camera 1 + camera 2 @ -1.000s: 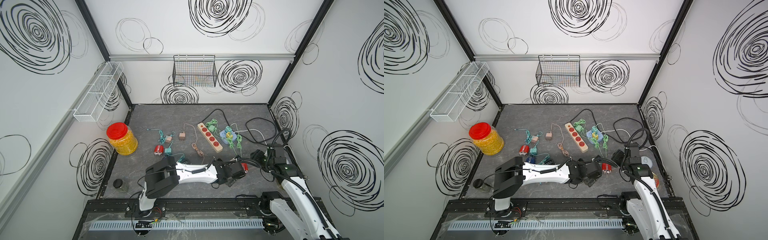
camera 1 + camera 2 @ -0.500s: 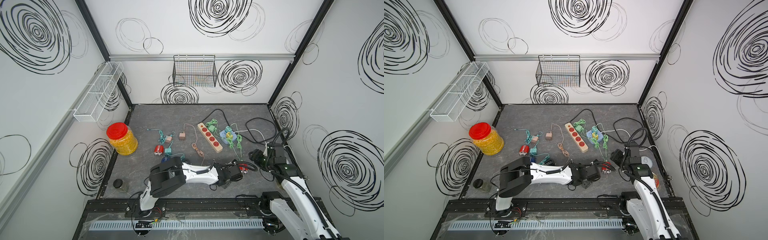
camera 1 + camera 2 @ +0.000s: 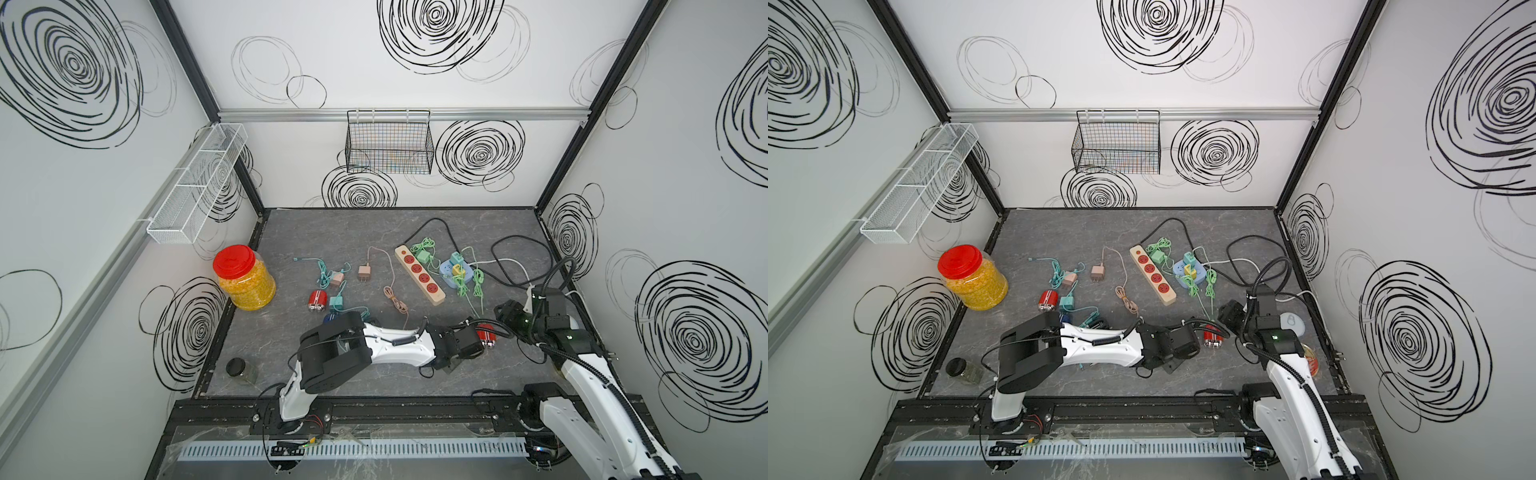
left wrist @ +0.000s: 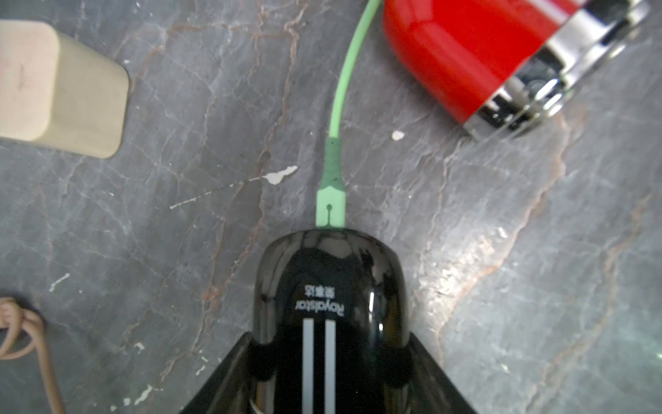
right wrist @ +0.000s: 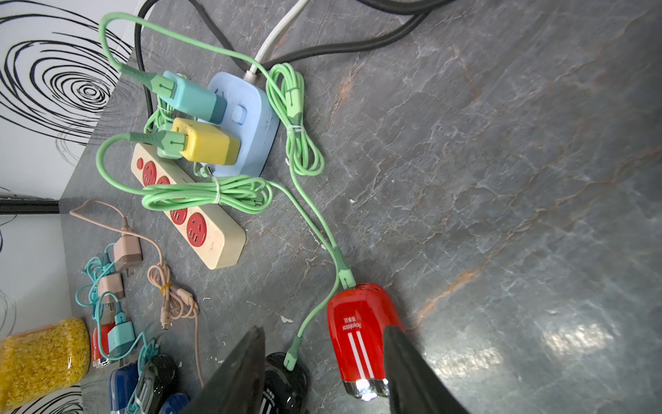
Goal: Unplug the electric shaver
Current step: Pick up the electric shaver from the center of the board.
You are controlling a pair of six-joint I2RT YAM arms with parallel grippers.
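Left claw (image 4: 329, 346) has pulled in from a wide spread a second back and now pinches the black shaver (image 4: 329, 304) by its sides. The right claw (image 5: 324, 331) has crept a bit closer too. Shaver lies flat on the grey table (image 4: 179, 251), front-right area, just beside a red shaver (image 4: 465, 53) and near the end of the beige power strip (image 4: 61, 93). Long axis runs straight in line with the left claw's fingers, rounded port end pointing away from the wrist, toward the back-right. Looks-wise it's glossy black, two white stripes, white Royalstar lettering, with a green plug (image 4: 331, 211) seated in the end and its green cable (image 4: 340, 100) curving off. Right claw hangs over both shavers — prongs spread, gripping nothing.
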